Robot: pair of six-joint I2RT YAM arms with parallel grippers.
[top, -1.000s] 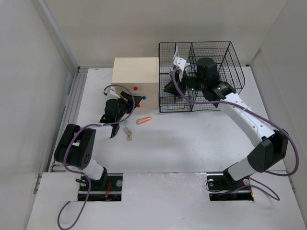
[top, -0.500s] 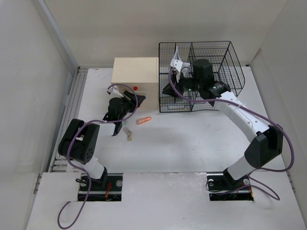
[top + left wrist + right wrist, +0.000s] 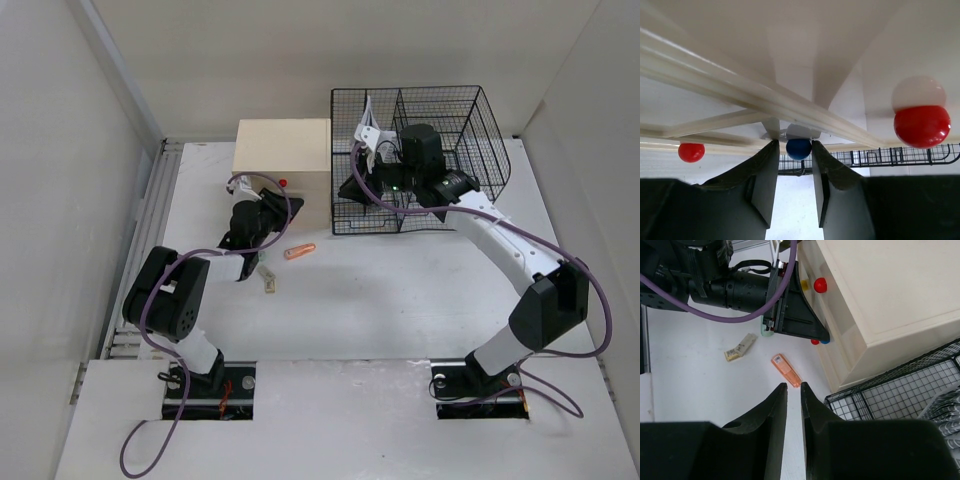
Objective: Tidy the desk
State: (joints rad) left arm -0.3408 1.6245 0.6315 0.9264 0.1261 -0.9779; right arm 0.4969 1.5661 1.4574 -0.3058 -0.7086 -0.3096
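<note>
The white desk [image 3: 400,290] carries a beige drawer box [image 3: 282,150] at the back left. My left gripper [image 3: 795,145] is pressed up to the box front, its fingertips closed on either side of a small blue knob [image 3: 799,148]. Red knobs [image 3: 922,125] flank it on the same front. From the right wrist view the left gripper [image 3: 822,337] meets the box partway along its front. My right gripper [image 3: 794,386] hovers above the desk by the basket's near left corner, its jaws a narrow gap apart with nothing between them.
A black wire basket [image 3: 480,110] stands at the back right beside the box. An orange flat stick [image 3: 299,251] lies on the desk in front of the box. A small beige labelled piece [image 3: 268,283] lies nearer, by a mint-coloured bit [image 3: 263,269].
My left arm has pushed forward to the drawer box front and its jaws have narrowed onto the blue knob. The right arm moved slightly down.
</note>
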